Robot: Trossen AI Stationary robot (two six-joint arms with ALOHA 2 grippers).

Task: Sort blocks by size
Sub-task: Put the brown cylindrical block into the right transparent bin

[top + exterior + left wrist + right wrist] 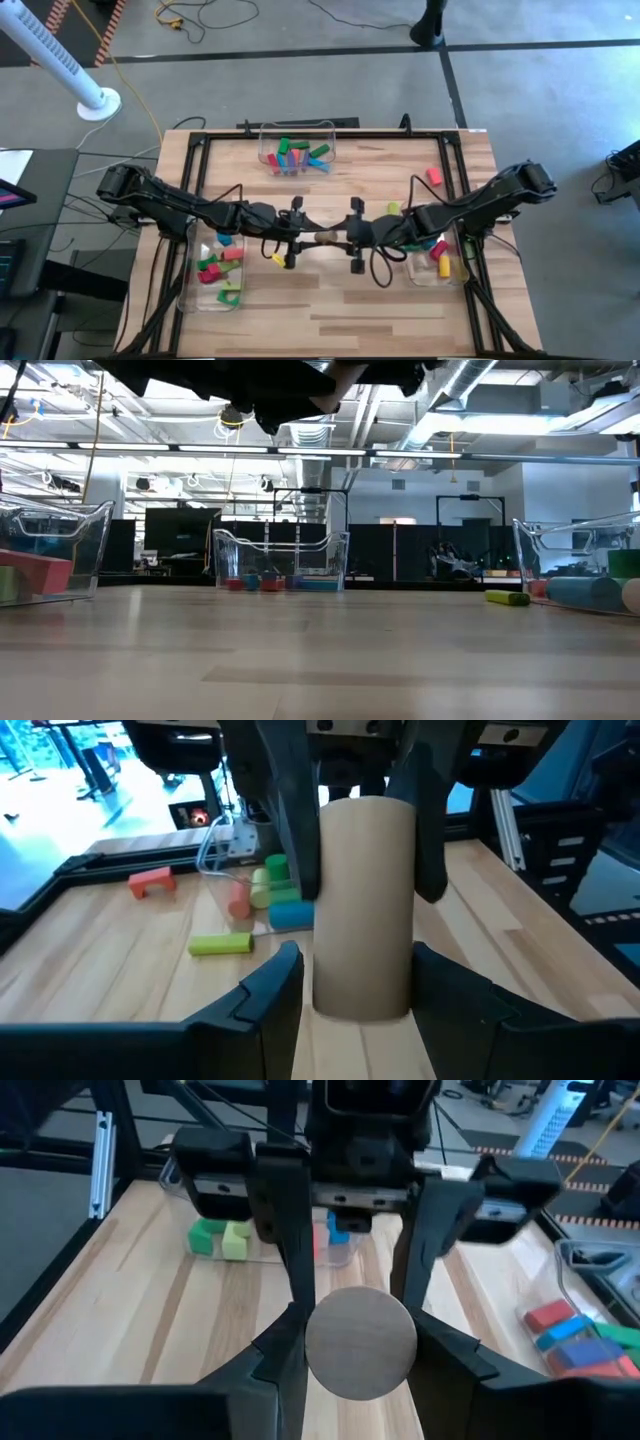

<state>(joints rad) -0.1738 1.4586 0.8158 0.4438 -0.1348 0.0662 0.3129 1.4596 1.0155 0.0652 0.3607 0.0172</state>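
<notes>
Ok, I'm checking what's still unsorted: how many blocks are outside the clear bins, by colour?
red block: 1
green block: 1
tan cylinder: 1
Total: 3

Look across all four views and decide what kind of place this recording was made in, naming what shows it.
Probably an industrial lab or workshop. Exposed ducts and pipes cross the ceiling, cables trail over the bare concrete floor, and a wooden table with a black metal frame carries clear bins of coloured blocks.
</notes>
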